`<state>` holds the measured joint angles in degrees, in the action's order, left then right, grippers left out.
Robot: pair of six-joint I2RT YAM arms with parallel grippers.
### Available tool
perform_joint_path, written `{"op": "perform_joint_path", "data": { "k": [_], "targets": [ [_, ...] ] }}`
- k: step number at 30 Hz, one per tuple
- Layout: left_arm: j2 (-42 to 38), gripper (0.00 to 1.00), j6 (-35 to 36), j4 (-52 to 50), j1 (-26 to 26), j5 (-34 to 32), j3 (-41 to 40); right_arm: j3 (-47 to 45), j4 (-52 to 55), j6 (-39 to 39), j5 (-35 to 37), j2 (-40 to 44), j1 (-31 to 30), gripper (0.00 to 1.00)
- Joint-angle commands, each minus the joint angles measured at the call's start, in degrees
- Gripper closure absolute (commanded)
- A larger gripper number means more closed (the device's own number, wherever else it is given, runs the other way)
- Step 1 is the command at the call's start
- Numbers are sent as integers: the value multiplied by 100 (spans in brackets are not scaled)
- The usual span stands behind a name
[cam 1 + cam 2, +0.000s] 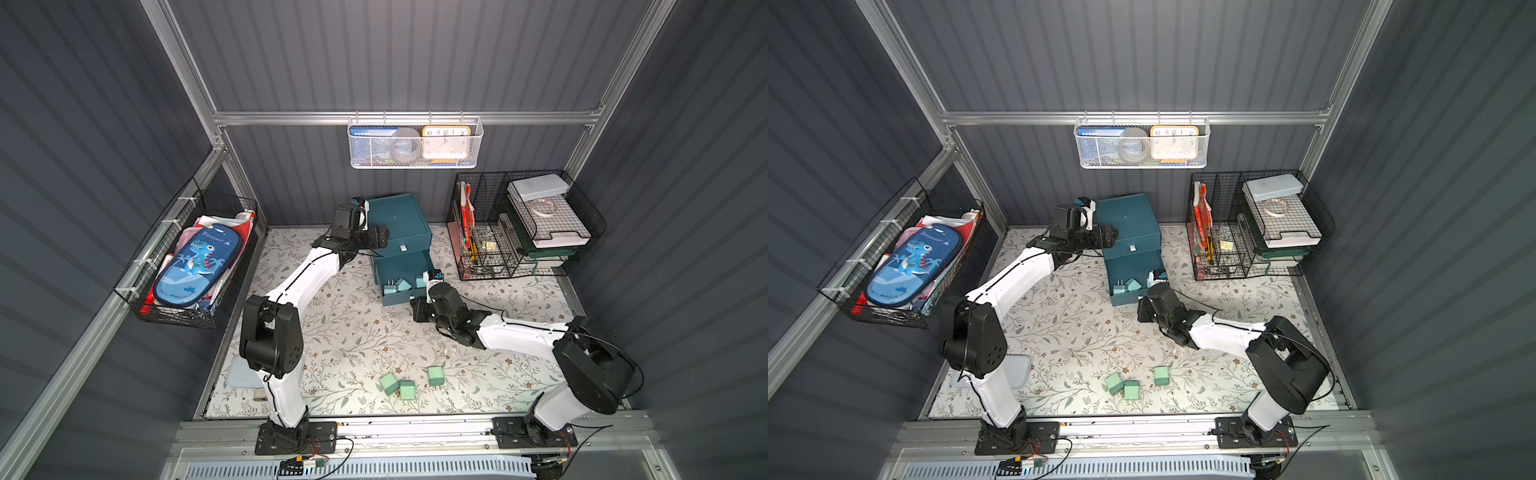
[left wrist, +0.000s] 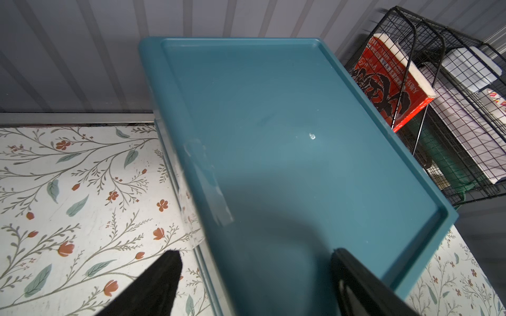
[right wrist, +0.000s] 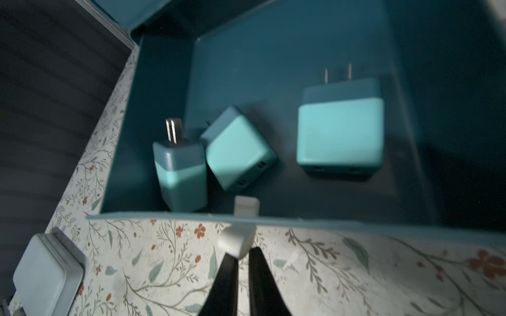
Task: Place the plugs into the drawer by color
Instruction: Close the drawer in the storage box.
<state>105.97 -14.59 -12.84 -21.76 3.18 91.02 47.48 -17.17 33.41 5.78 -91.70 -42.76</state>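
One dark teal plastic drawer cabinet [image 1: 397,216] stands at the back of the floral desk [image 1: 353,332], a lower drawer [image 1: 398,300] pulled out. My left jaws [image 2: 256,253] are spread over its top, released. Three light blue cube plugs [image 3: 339,131] lie inside it, so I judge blue done. Three mint green cube plugs [image 1: 406,388] wait on the desk. Zero pink in sight. My right jaws [image 3: 241,253] look nearly shut just in front of the small white pull tab [image 3: 236,240].

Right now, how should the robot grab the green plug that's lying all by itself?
Grab its body from straight above, pinching the two flat side faces. The lone green plug lies flat on the table, with room on either side.
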Motion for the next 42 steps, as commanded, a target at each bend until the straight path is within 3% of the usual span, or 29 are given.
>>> {"op": "perform_joint_path", "data": {
  "k": [1, 11, 19, 26, 34, 42],
  "targets": [
    [117, 10, 159, -383, -48, -20, -184, 411, -559, -96, 78, -338, 134, 87],
    [253, 10, 238, -439, -54, 77, -67, 1192, -1166, 62, -221, -1322, 385, 88],
    [242, 10, 190, -474, -56, 51, -58, 1527, -2018, 971, -493, -1955, 642, 88],
    [191, 10, 243, -447, -56, 69, -85, 1959, -2175, 1314, -671, -2290, 641, 87],
    [62, 10, 207, -394, -57, 60, -79, 1706, -2324, 1350, -765, -2108, 638, 87],
    [-549, 10, -138, -294, -92, 157, 660, 1448, -2436, 1297, -847, -2011, 637, 87]
  ]
}}
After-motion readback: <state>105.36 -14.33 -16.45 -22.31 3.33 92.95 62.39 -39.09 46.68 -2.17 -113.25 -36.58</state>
